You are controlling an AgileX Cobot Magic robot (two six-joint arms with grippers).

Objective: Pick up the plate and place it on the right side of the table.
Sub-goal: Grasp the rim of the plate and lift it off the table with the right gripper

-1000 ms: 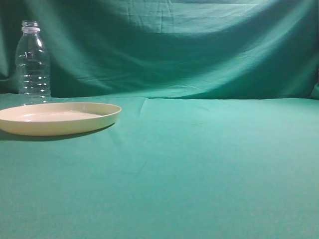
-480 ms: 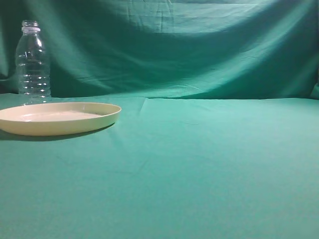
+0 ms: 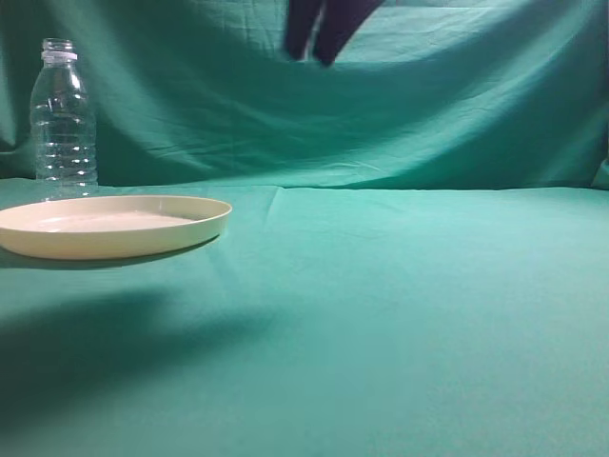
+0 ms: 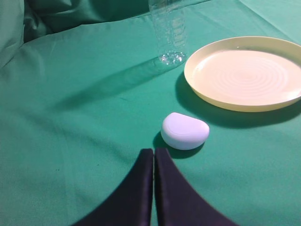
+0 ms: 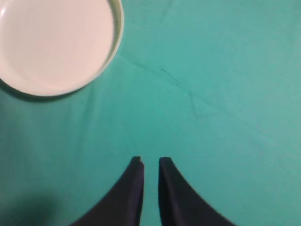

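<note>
Plate [image 3: 112, 226] sits flat on the left of the table [image 3: 400, 305], just in front of the clear bottle [image 3: 63, 119], and it looks light, stiff and smooth, so you should pinch its low raised rim, not the face. Your right gripper [image 5: 150, 162] hangs above, fingers barely parted, holding nothing. Your left gripper [image 4: 154, 151] is pressed closed and empty, near a small white rounded object [image 4: 185, 131].

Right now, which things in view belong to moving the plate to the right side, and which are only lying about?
For the job:
- plate
- table
- right gripper, slightly open, above the cloth

Lying about:
- clear plastic bottle
- small white rounded object
</note>
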